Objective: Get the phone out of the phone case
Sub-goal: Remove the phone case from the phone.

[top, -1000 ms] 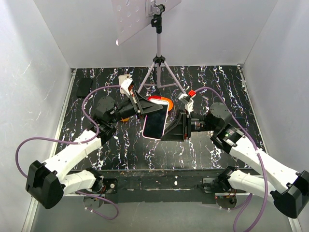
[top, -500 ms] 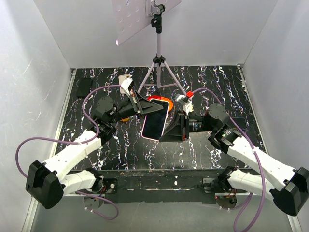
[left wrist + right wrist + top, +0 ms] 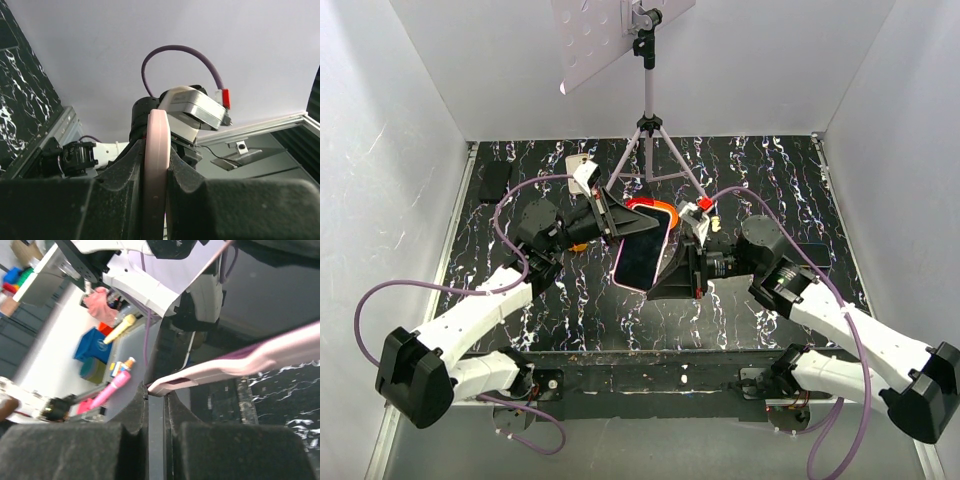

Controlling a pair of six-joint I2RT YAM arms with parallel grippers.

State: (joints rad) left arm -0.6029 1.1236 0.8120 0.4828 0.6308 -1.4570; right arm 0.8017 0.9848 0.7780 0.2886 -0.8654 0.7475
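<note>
Left gripper point(image 3: 618, 224): clamped on the far end of the phone point(image 3: 642, 255), pink rim between its fingers. Right gripper point(image 3: 672, 268): fully closed at the phone's near right edge; a hold there cannot be confirmed. Phone: aloft between both arms, dark screen upward, long axis far-to-near, far end leaning right.

Dark-screen phone point(image 3: 642, 258) w/ pink edge, centre of frame, up in the air, screen up, long axis tilted, top end toward upper right. Orange-red round object shows behind that top end, mostly hidden.
</note>
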